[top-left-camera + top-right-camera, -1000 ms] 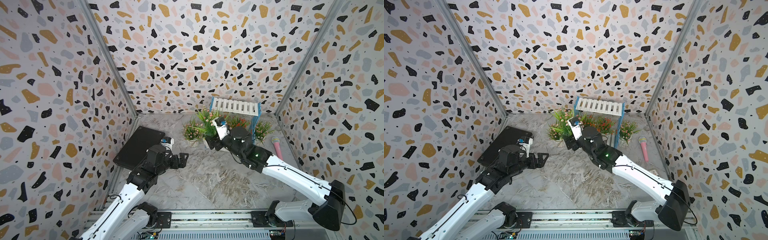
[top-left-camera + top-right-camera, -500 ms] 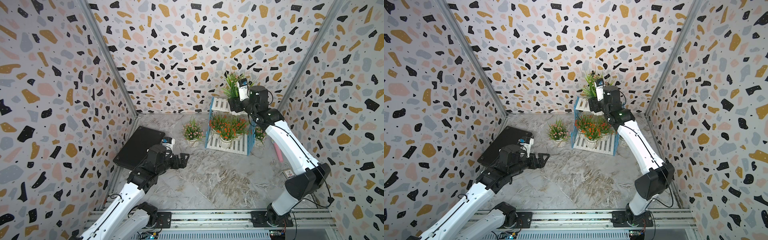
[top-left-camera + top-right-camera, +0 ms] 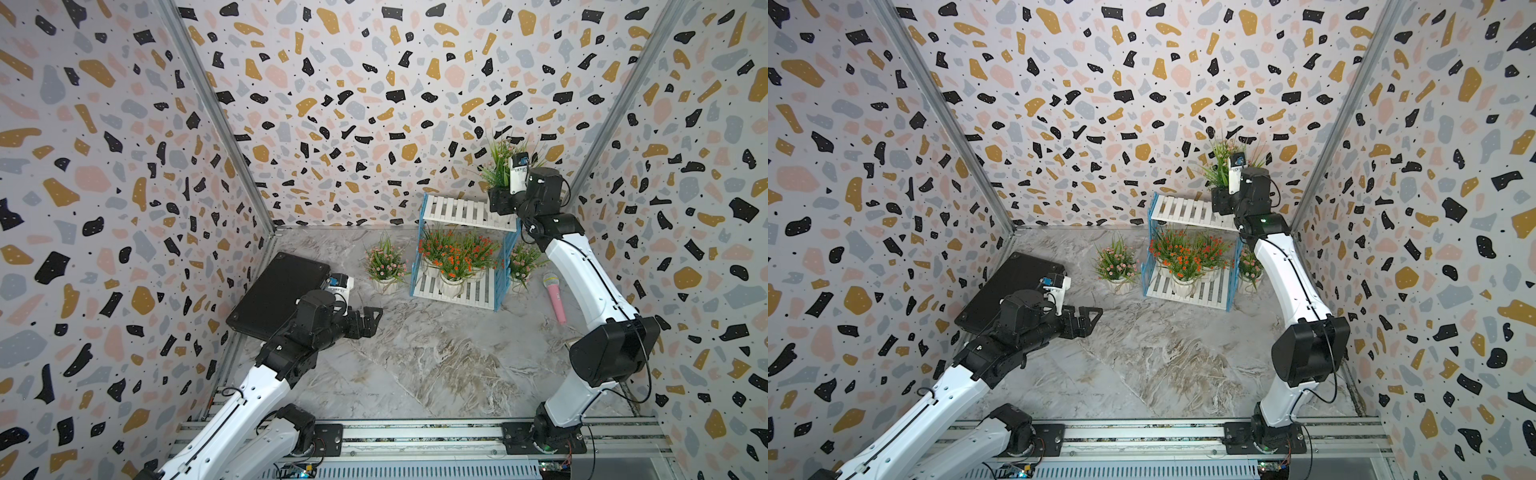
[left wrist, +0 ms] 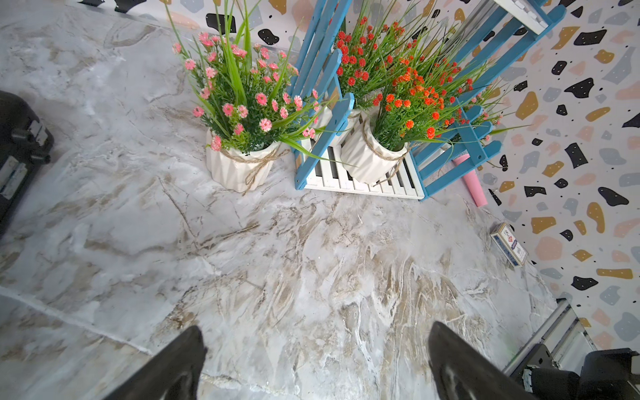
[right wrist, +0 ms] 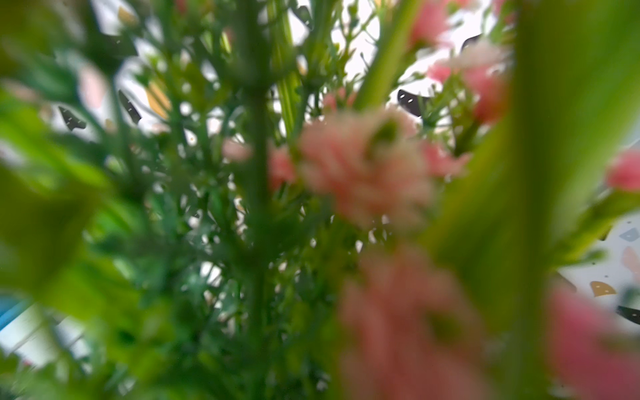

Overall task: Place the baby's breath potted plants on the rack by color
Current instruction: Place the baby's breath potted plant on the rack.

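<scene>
Pink potted plant [image 3: 498,166] hangs clamped in your right gripper [image 3: 498,203] over the rack [image 3: 457,212]'s top shelf, since orange plants [image 3: 455,259] fill the lower; left gripper [image 3: 372,320] gapes empty.

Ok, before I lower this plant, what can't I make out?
Pot of the held pink plant: hidden by the right gripper in both top views; right wrist view shows only blurred leaves.
Whether that pot touches the top shelf of the rack: hidden by the same gripper.
Pot of the pink plant beside the rack: behind the blue side frame, left wrist view.
Print on the small box: too small, left wrist view.
</scene>
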Controlling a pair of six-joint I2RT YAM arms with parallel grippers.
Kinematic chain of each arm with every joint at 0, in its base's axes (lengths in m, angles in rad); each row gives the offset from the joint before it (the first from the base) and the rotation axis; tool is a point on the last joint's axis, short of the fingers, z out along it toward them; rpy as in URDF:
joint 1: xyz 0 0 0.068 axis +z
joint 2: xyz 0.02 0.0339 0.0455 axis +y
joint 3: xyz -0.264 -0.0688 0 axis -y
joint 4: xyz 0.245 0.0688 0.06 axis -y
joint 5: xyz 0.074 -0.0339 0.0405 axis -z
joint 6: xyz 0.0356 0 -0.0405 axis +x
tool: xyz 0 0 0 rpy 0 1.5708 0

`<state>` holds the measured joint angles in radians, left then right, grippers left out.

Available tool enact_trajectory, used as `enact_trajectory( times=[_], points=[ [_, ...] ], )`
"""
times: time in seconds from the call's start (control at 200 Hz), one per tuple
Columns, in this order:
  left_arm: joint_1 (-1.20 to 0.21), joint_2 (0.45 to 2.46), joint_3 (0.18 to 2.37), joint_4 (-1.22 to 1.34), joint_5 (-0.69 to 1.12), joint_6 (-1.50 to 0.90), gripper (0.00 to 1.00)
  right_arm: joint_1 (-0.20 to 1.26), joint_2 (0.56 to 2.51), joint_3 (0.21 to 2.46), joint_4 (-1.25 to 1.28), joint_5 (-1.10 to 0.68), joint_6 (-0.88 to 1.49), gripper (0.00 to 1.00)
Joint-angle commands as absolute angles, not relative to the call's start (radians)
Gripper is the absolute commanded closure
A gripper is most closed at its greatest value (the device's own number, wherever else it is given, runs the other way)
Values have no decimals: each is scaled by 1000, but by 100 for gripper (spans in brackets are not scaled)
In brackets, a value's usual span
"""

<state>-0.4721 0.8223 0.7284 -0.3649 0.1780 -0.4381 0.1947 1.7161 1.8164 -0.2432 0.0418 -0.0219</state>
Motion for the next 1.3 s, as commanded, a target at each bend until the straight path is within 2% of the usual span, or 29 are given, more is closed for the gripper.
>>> enact_trajectory(
  times=[0.0, 0.365, 0.405, 0.501, 1.296],
  points=[
    [-483, 827, 755, -323, 167, -439, 1, 188, 1694, 1823, -106, 55, -11, 30],
    [-502, 847, 747, -298, 157, -440, 1, 151, 1694, 1700, -1, 26, 5, 26],
    [-503, 847, 746, -298, 155, -442, 1, 147, 1691, 1693, 0, 22, 8, 22],
    [-505, 845, 744, -298, 152, -443, 1, 147, 1671, 1671, 1, 8, 9, 1],
    [-511, 893, 737, -260, 135, -451, 0, 144, 1517, 1719, -127, -98, 19, 0]
  ],
)
